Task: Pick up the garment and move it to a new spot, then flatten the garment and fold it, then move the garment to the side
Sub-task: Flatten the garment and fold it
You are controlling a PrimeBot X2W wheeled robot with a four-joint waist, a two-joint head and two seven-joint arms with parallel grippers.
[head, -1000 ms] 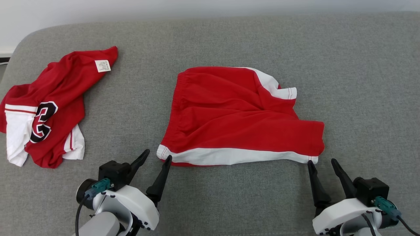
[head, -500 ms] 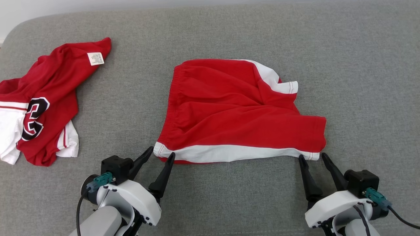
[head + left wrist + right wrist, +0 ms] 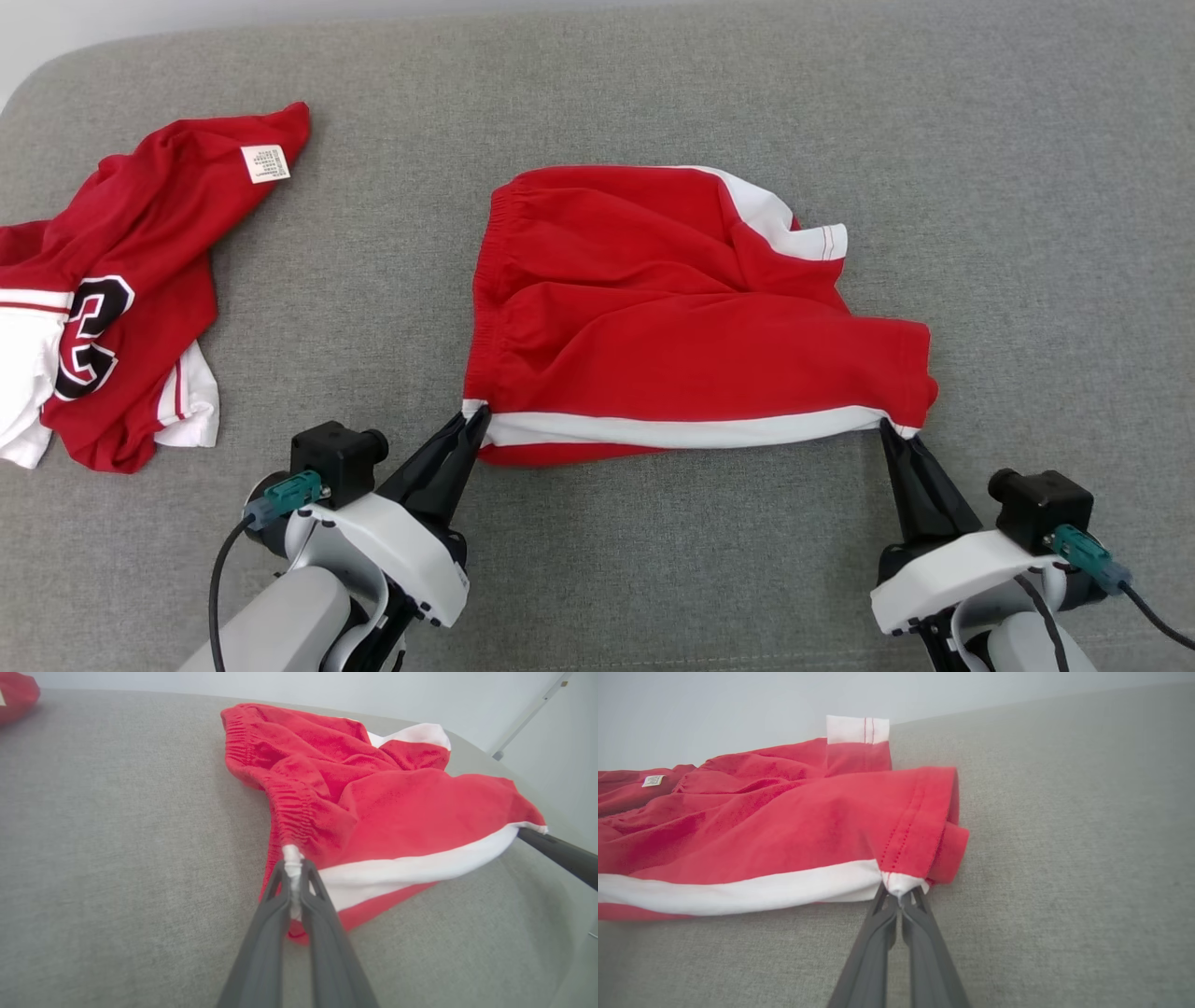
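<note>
A pair of red shorts lies near the middle of a grey upholstered surface, a little toward the robot. Their long axis runs from left to right across the head view. The gathered elastic waistband is the left end and the stitched leg hems are the right end, so the legs point to the robot's right. A white side band runs along the near edge, and a strip of the red lower layer shows just under it. A second white panel shows at the far right corner, where the cloth is wrinkled and partly turned over. The left gripper is closed, its two dark fingers pressed together on the near left corner, where the white band meets the waistband. The right gripper is also closed and pinches the near right corner, at the hem end of the same band. The band is stretched almost straight between the two grippers. In the left wrist view the pinched corner is bunched white cloth between the fingertips. A crumpled red and white jersey with a black numeral and a small white label lies at the far left, well apart from the shorts.
</note>
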